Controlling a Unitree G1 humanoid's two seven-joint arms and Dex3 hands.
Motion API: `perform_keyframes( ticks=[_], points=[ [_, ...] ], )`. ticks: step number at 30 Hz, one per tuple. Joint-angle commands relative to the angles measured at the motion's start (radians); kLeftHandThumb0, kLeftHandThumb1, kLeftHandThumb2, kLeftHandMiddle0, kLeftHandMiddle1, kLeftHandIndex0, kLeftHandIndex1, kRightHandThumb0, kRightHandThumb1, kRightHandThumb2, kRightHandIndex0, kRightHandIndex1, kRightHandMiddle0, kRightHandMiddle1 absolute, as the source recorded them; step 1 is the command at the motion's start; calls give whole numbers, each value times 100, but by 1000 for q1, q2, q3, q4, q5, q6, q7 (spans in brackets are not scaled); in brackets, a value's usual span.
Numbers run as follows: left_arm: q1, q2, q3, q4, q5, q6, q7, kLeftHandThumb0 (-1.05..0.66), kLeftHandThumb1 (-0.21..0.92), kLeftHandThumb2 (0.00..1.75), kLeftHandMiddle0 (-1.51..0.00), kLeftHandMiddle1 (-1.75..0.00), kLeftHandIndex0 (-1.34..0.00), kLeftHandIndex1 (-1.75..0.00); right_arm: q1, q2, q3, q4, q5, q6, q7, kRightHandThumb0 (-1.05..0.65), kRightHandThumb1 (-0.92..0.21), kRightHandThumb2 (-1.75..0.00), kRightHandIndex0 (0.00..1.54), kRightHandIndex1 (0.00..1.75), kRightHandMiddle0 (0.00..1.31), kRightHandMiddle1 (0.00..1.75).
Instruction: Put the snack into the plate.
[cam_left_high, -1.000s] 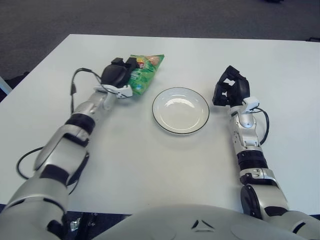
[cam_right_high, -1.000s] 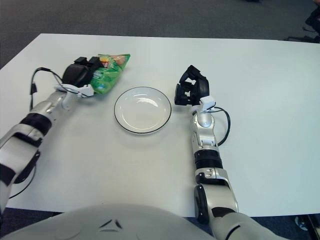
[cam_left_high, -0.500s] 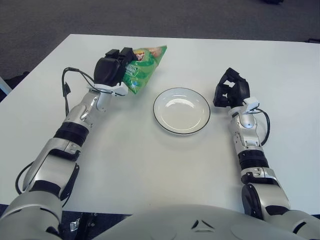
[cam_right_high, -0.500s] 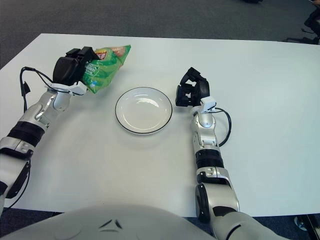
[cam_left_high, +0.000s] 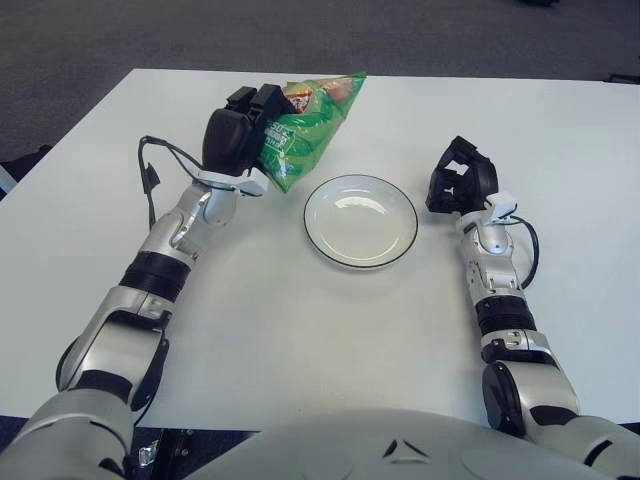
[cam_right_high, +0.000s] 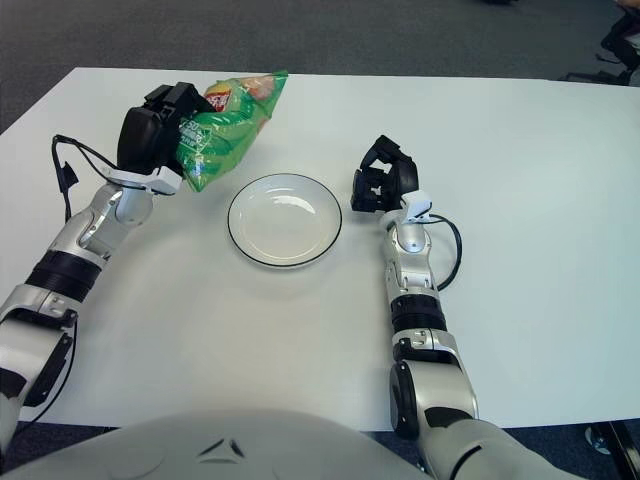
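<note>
Snack bag (cam_left_high: 305, 135) half-hidden behind left hand (cam_left_high: 237, 143)

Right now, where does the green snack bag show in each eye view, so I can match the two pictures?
Left eye view: the green crinkled snack bag is upper centre-left, held off the table by the left hand, above and left of the plate.
Right eye view: the same bag sits further left, upper left.
Shared landmark: the round white plate with a dark rim, lower right of the bag in both.
</note>
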Motion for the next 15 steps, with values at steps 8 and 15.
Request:
perform_keyframes(
  ticks=[8,15],
  points=[
    [20,-17,40,-93,-8,-51,-49,0,0,166,-87,-167,-62,-175,98,12,-8,61,10,26,1,-54,-16,-150,133,175,74,175],
    [23,-18,38,-131,34,-76,-57,0,1,165,-87,-167,-61,-175,98,10,-8,62,5,26,-3,-54,-17,-150,132,175,74,175]
  ],
)
